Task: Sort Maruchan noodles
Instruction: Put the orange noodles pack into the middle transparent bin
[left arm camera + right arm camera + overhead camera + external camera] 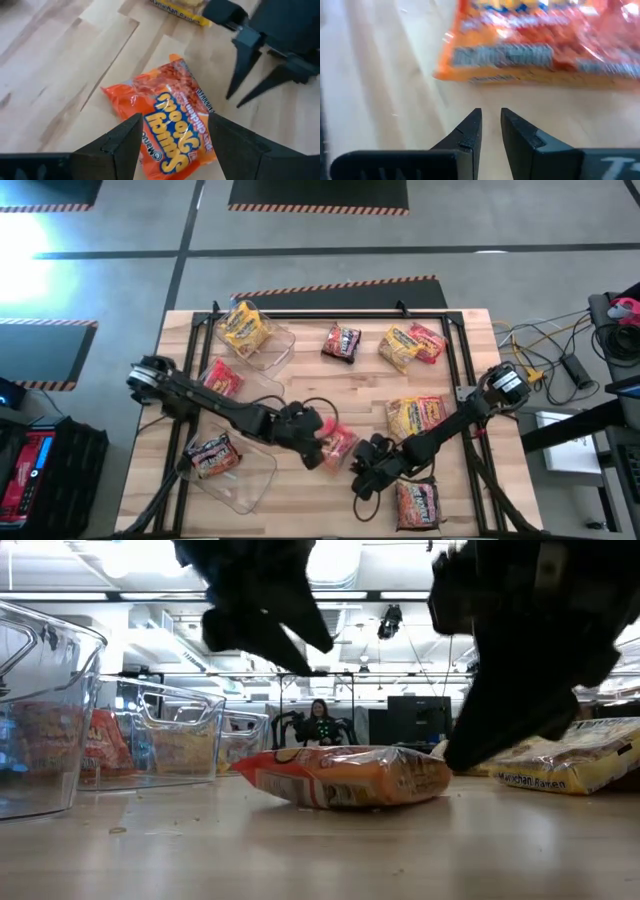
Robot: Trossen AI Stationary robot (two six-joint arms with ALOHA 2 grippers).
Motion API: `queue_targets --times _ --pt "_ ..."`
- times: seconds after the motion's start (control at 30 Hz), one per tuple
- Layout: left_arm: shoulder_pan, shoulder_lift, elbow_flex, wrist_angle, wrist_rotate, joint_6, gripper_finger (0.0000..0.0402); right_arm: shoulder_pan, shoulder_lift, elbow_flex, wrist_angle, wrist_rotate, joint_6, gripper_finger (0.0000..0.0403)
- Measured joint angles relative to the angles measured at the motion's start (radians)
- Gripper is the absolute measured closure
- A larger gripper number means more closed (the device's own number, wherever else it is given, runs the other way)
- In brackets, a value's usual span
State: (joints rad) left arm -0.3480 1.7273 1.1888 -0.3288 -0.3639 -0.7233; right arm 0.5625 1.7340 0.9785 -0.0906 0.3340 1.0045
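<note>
An orange Maruchan noodle packet [340, 444] lies flat on the wooden table [300, 380], near its middle. My left gripper [172, 135] hovers open above it, one finger on either side and clear of it; the low view shows this gripper [262, 625] well above the packet [345, 776]. My right gripper [491, 117] is low beside the packet's right end, pointing at it. Its fingers are shut to a narrow slit with nothing between them, and bare table shows between the tips and the packet [545, 45].
Three clear bins [262, 345] [240, 385] [240, 475] stand at the table's left, each with a packet inside. Loose packets lie at the far middle [342, 342], far right [410, 345], right [415, 415] and near right [418, 502]. A person sits in the room behind [320, 725].
</note>
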Motion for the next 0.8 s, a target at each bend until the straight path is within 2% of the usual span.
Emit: queue_targets --times 0.17,0.33,0.53,0.63,0.73,0.8 --pt "0.028 -0.117 -0.208 0.224 0.043 -0.068 0.0193 -0.005 -0.001 0.017 -0.004 0.000 -0.047 0.0339" --pt "0.090 -0.215 -0.352 0.295 0.100 -0.143 0.0193 -0.020 -0.002 0.028 -0.010 -0.001 -0.087 0.0339" --pt "0.153 -0.259 -0.394 0.300 0.204 -0.152 0.0193 -0.043 -0.004 0.031 -0.007 -0.003 -0.206 0.0339" --pt "0.156 -0.259 -0.389 0.291 0.243 -0.116 0.0193 -0.058 -0.004 0.039 -0.007 -0.051 -0.231 0.0339" --pt "0.160 -0.256 -0.360 0.279 0.361 -0.060 0.0193 -0.080 -0.004 0.063 -0.010 -0.117 -0.233 0.0339" --pt "0.160 -0.256 -0.340 0.273 0.395 -0.044 0.0193 -0.097 -0.006 0.083 -0.012 -0.126 -0.255 0.0339"
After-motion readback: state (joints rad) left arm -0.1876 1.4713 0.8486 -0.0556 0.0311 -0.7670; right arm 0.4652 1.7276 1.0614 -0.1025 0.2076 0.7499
